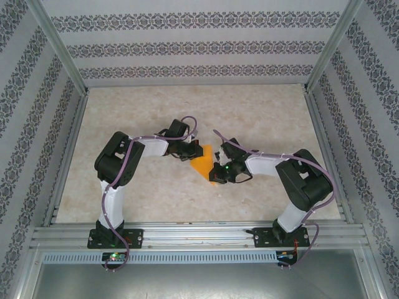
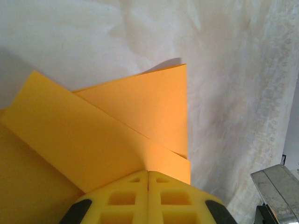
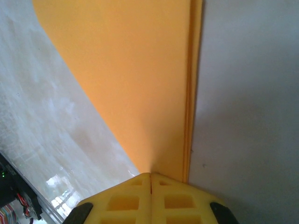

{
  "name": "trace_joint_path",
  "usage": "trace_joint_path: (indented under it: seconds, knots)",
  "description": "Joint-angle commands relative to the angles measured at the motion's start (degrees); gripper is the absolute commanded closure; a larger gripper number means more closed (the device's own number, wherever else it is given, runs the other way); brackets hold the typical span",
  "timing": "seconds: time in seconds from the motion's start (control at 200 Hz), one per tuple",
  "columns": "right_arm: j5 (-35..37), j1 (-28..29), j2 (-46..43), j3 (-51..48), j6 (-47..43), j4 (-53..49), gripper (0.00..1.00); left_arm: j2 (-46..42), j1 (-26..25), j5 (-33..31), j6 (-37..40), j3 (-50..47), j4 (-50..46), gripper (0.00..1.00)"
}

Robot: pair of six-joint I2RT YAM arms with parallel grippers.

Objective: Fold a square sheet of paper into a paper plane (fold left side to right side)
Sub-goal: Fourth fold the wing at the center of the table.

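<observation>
Two grippers are engaged: the left pincer (image 1: 186,153) and the right pincer (image 1: 219,172) are each pressed together on an edge of the orange sheet of paper (image 1: 202,164), which emerges from between the yellow fingertips (image 2: 125,197) in both wrist views. The sheet lies between the arms near the middle of the tabletop (image 1: 255,112), folded into overlapping layers with a diagonal flap.

One folded orange paper (image 1: 203,164), two claws (image 1: 187,153) (image 1: 219,172)
</observation>
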Motion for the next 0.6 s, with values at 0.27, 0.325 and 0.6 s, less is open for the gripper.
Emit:
trace_joint_path:
  seconds: [0.27, 0.325, 0.6]
  knots:
    - [2.96, 0.31, -3.28, -5.27, 0.17, -11.17, 1.00, 1.69, 0.41, -4.08, 0.94, -0.45, -3.47, 1.00]
    - [2.89, 0.18, -4.25, -5.47, -0.11, -11.82, 1.00, 1.56, 0.44, -3.75, 0.60, -0.39, -2.99, 1.00]
    - [2.81, -4.14, -13.82, -2.60, -6.86, -16.37, 0.87, -1.87, 0.12, 1.03, -3.13, 2.64, 1.52, 0.89]
